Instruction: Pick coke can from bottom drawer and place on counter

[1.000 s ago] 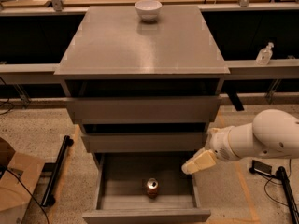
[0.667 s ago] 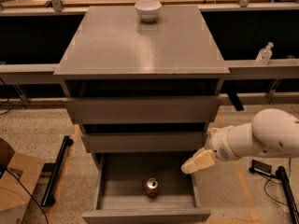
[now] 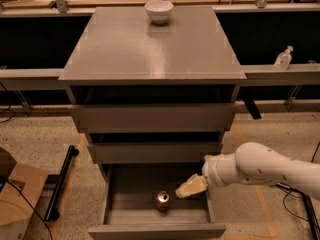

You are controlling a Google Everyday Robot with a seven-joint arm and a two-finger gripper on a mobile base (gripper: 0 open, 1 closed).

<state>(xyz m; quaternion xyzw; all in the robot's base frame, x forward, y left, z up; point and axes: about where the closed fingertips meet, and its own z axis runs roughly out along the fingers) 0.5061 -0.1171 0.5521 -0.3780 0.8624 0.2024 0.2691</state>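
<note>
The bottom drawer (image 3: pixel 116 204) of the grey cabinet is pulled open. The coke can (image 3: pixel 163 201) stands upright on its floor near the middle, its silvery top showing. My gripper (image 3: pixel 186 189) hangs over the right part of the drawer, just right of the can and slightly above it, on the white arm that comes in from the right. It holds nothing. The grey counter (image 3: pixel 150 49) on top of the cabinet carries a white bowl (image 3: pixel 159 11) at its back edge.
The top and middle drawers are partly out above the bottom one. A cardboard box (image 3: pixel 17 194) and a black bar (image 3: pixel 60 184) lie on the floor at left. A clear bottle (image 3: pixel 283 58) stands on the ledge at right. Cables run across the floor at right.
The gripper has moved left and down, closer to the can. The can and drawers have not moved.
</note>
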